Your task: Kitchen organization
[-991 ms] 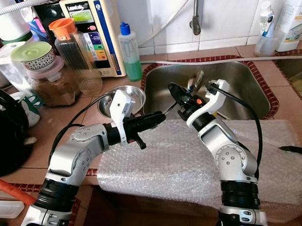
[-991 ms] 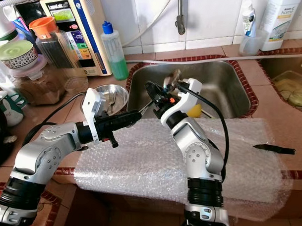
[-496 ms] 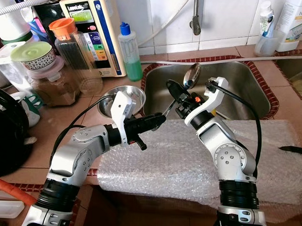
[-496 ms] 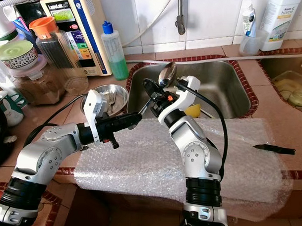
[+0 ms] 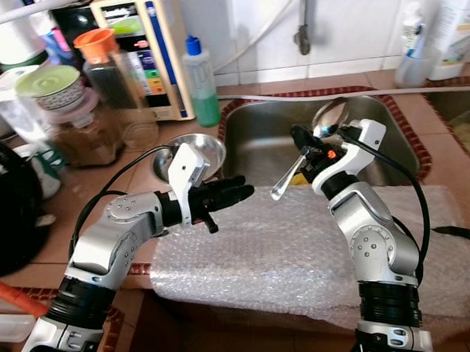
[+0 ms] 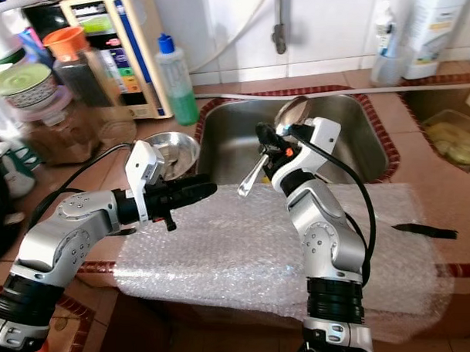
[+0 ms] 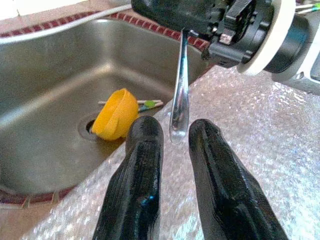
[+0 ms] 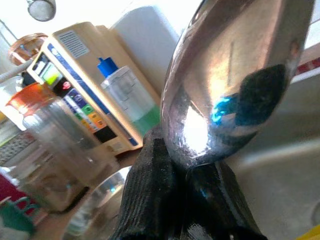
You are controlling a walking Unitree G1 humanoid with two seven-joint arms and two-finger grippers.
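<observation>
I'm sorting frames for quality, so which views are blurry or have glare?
Left and right eye views: slightly motion-blurred, labels soft. Right wrist view: spoon bowl very close, soft, with bright glare, and a blown-out background. Left wrist view: sharp on the spoon handle, fingers nearest slightly soft.

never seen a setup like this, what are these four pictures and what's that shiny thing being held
This is a two-armed humanoid robot at a kitchen counter. The two wide pictures come from cameras in its head, looking down at its own silver arms. The two close pictures come from cameras on its wrists, looking along each tool's black fingers. The right tool is shut on a metal spoon, gripped just below its bowl, handle hanging down over the edge of the sink. The left tool, fingers apart, points at that handle. Bubble wrap covers the counter; a yellow cup-like thing lies in the sink.
</observation>
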